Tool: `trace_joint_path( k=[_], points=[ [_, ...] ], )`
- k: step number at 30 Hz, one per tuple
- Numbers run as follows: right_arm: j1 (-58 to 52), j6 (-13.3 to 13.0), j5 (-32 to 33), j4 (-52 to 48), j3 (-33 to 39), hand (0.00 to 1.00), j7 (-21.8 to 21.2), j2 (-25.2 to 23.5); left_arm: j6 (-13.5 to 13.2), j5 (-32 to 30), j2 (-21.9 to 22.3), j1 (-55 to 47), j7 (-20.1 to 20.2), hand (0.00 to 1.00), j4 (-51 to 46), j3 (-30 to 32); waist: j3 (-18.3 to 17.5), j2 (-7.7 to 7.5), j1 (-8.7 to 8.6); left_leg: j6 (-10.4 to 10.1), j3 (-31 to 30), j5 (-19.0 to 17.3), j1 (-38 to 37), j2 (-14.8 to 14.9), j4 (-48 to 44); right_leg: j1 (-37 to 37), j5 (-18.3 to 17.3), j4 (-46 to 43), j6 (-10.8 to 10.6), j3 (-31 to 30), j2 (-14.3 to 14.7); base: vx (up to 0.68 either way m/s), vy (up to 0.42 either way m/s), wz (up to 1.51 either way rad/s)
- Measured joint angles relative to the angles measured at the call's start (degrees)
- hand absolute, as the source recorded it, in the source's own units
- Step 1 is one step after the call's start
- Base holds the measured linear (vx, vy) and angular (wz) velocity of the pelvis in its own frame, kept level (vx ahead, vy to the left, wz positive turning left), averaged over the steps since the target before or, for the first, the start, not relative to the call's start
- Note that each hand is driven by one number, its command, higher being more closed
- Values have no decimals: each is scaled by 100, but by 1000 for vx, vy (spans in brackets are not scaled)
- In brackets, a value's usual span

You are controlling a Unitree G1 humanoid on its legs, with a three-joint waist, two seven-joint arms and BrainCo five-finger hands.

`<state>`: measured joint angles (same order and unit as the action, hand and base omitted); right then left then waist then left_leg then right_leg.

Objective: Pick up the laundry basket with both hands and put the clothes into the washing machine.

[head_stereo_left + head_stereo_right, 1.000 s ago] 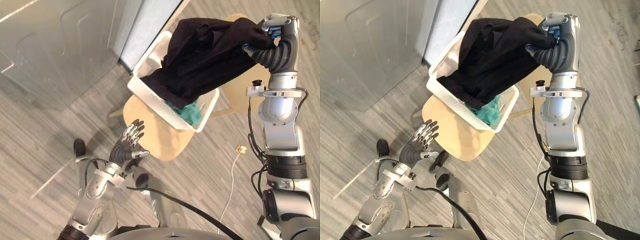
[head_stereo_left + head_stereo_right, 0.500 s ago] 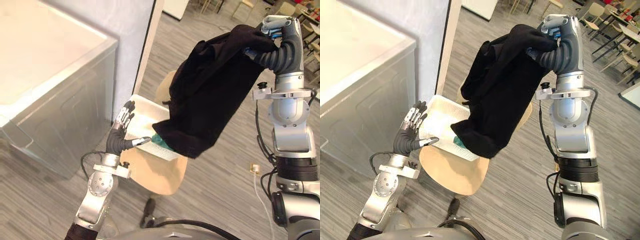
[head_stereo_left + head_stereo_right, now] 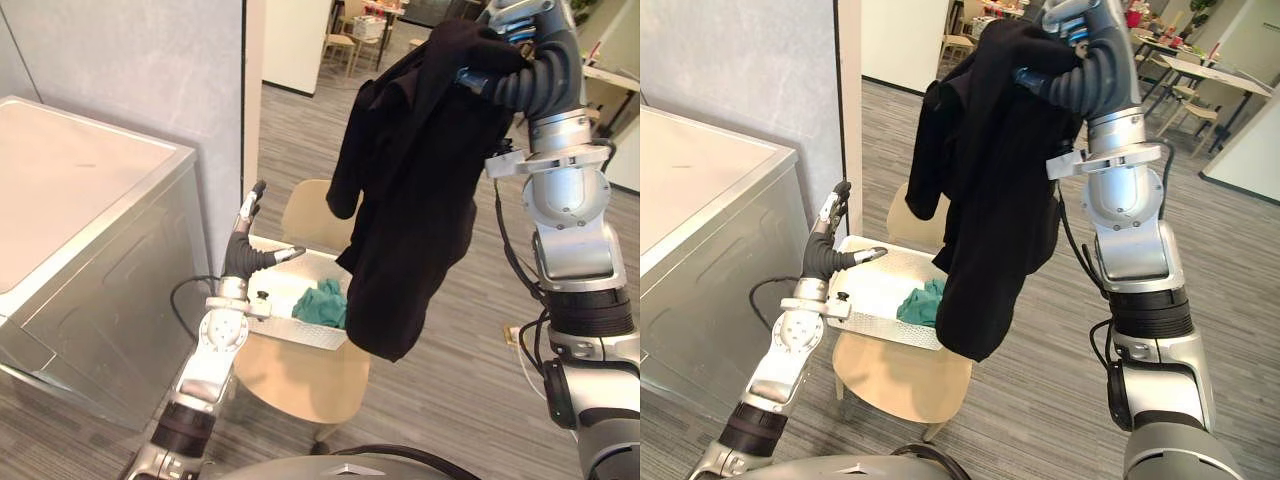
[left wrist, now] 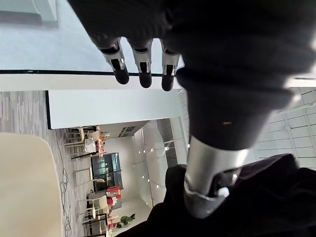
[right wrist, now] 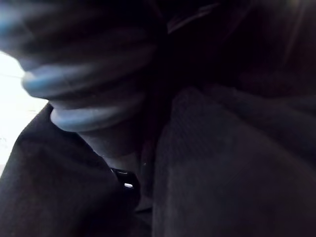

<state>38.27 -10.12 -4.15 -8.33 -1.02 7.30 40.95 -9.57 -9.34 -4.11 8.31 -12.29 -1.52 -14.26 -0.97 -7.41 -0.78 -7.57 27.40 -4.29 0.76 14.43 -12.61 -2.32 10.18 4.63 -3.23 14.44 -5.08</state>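
While the black garment (image 3: pixel 410 200) hangs from the right hand (image 3: pixel 525 80) at upper right (its grasp I cannot tell), a teal cloth (image 3: pixel 322 302) lies in the laundry basket (image 3: pixel 300 335); the left hand (image 3: pixel 241 260) above its rim is open, empty. The washing machine (image 3: pixel 90 260) seems not yet loaded.

Head views: bright, even indoor light; pale sheen on washing machine (image 3: pixel 80 190) top. Left wrist view: white glare beyond left hand (image 3: pixel 243 258) fingers (image 4: pixel 143 66). Right wrist view: dim except for a white patch at the left edge, black garment (image 5: pixel 222 163) absorbing light.
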Motion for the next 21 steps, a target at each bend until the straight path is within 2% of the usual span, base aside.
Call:
trace_joint_path(
  k=[7, 12, 16, 21],
  points=[
    [26, 36, 265, -32, -109, 100, -85, -130, 233, -107, 163, 715, -29, 0, 1163, -361, -38, 44, -120, 14, 81, 52, 8, -103, 158, -156, 40, 0, -10, -115, -45, -15, 14, -8],
    [17, 122, 426, -425, -457, 100, -85, -311, 421, -21, 380, 1501, -235, 0, 2070, -533, -97, 127, -248, 26, 63, 62, 11, -142, 223, -171, 55, -2, -26, -109, -63, 5, 19, 1],
    [1, 148, 506, -485, -554, 100, -82, -623, 532, 642, 385, 1964, -206, 0, 2620, -815, -115, 129, -292, 39, 58, 104, -8, -185, 314, -177, 55, -3, -27, -107, -80, 0, 0, 0],
    [-11, 176, 883, -488, -792, 100, -61, -906, 578, 2186, 276, 2581, 127, 0, 2979, -1178, -119, 133, -317, 43, 81, 149, -72, -226, 407, -171, 54, -3, -27, -128, -89, 0, 0, 0]
  ],
)
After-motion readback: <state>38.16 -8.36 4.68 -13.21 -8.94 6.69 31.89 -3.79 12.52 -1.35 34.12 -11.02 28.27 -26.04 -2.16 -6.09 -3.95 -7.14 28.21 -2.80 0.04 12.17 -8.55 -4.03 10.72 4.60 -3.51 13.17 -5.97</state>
